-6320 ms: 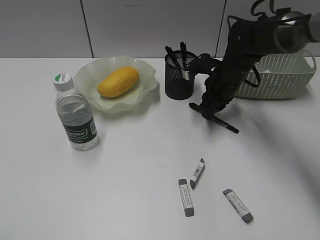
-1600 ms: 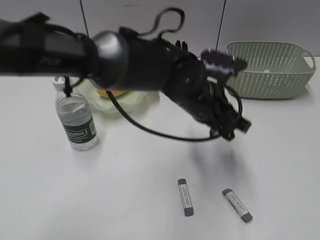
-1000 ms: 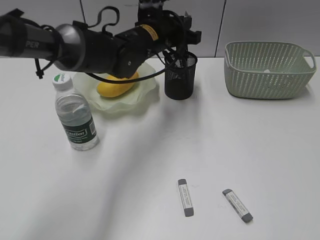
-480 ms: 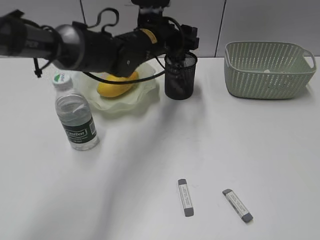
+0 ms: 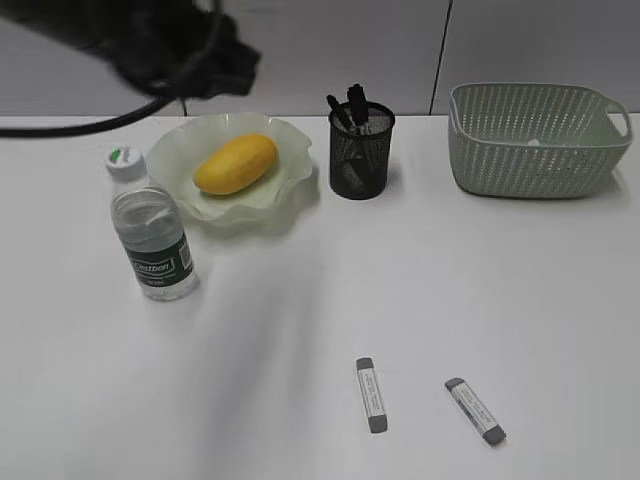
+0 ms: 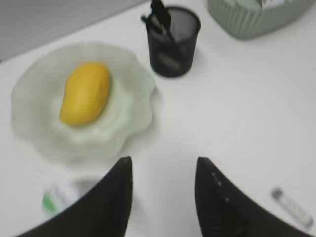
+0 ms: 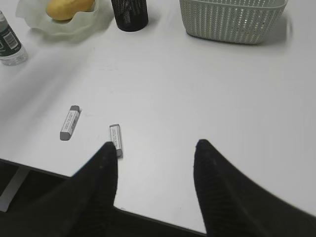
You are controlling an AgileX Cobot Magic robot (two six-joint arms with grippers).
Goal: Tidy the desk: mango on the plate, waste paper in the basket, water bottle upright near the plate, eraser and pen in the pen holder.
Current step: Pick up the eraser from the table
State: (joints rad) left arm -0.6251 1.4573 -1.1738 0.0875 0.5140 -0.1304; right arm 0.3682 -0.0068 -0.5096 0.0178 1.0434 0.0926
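The mango (image 5: 236,164) lies on the ruffled green plate (image 5: 290,190). The water bottle (image 5: 150,230) stands upright left of the plate. The black mesh pen holder (image 5: 361,152) holds dark pens. Two grey-white erasers (image 5: 371,394) (image 5: 475,410) lie on the desk (image 5: 480,280) near the front. A white scrap (image 6: 269,4) shows inside the basket (image 5: 540,140). My left gripper (image 6: 164,159) is open and empty, high above the desk beside the plate (image 6: 29,98); its arm (image 5: 180,55) is a blur at top left. My right gripper (image 7: 155,143) is open and empty near the desk's front edge, beside one eraser (image 7: 116,139).
The right wrist view shows the other eraser (image 7: 69,122), the basket (image 7: 232,19), the pen holder (image 7: 130,14) and the bottle (image 7: 9,44) farther off. The desk's front edge (image 7: 163,217) is just under the right gripper. A grey panelled wall stands behind the desk.
The left arm has drawn back from over the pen holder to the upper left. One eraser and the loose pen seen on the desk earlier are gone from it.
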